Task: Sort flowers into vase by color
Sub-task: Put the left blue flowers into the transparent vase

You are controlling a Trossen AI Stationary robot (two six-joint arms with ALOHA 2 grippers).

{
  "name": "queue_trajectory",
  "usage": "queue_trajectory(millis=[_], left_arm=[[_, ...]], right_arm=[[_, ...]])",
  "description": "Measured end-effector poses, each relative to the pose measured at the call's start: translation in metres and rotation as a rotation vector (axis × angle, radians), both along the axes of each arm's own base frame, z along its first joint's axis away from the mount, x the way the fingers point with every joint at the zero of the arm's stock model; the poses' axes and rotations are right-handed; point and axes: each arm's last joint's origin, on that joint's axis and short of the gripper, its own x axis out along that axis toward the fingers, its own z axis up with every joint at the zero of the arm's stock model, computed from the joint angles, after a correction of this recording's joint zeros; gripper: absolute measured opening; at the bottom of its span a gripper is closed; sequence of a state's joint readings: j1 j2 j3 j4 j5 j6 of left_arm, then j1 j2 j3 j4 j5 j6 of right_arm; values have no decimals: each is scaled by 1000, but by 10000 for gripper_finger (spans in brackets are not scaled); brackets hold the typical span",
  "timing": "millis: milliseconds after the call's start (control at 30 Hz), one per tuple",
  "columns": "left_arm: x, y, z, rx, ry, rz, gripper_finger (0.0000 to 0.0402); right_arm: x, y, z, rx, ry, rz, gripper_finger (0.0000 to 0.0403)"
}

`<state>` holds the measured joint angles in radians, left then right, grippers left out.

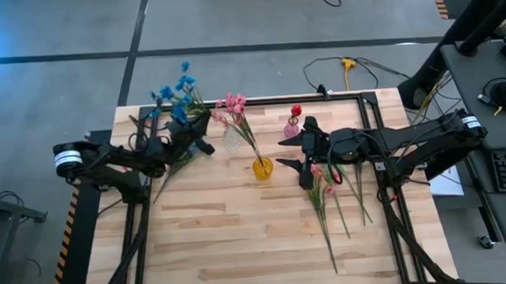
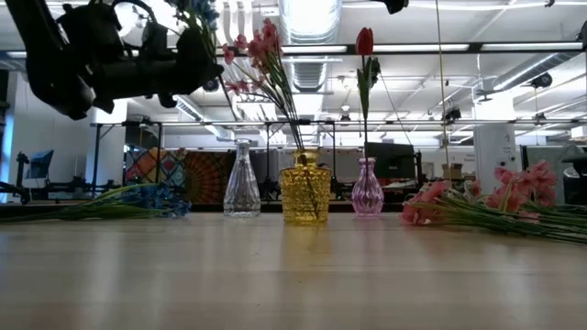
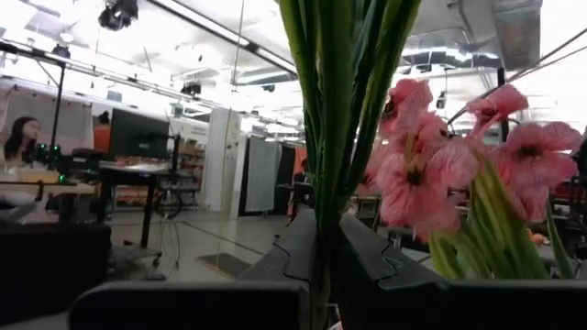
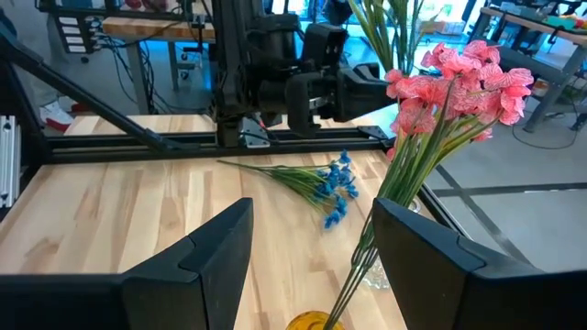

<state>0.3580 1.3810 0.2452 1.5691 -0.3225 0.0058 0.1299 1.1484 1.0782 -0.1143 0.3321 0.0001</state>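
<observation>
My left gripper point(image 1: 202, 145) is raised above the table's left half and shut on a bunch of blue flowers point(image 1: 179, 92), whose blossoms stand above it point(image 2: 197, 11). More blue flowers point(image 4: 335, 188) lie flat on the table below it. A clear vase point(image 1: 233, 140) stands empty. A yellow vase point(image 1: 262, 168) holds pink sprays point(image 1: 231, 104). A pink vase point(image 1: 292, 127) holds one red bud point(image 1: 296, 111). My right gripper point(image 1: 295, 162) is open and empty, just right of the yellow vase. My left gripper pinches the blue flowers' green stems point(image 3: 323, 234) between its two fingers point(image 3: 367, 261). The fingers come level from the table's left and lie across the stems. The bunch stands roughly upright, blossoms up, lifted clear of the table.
Pink and red flowers point(image 1: 327, 195) lie on the table's right half, under and in front of my right arm. The three vases stand in a row near the table's middle. There is bare wood along the near edge point(image 1: 242, 257).
</observation>
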Motion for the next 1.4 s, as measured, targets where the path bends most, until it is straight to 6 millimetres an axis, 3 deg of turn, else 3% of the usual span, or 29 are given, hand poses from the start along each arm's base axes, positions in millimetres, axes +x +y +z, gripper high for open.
queue_trajectory(millis=[567,1400], left_arm=[[11,6,-17,-10,99,17,2],[12,6,-18,-8,115,19,2]], right_arm=[[0,0,0,-1,3,0,217],[0,0,0,-1,0,0,217]])
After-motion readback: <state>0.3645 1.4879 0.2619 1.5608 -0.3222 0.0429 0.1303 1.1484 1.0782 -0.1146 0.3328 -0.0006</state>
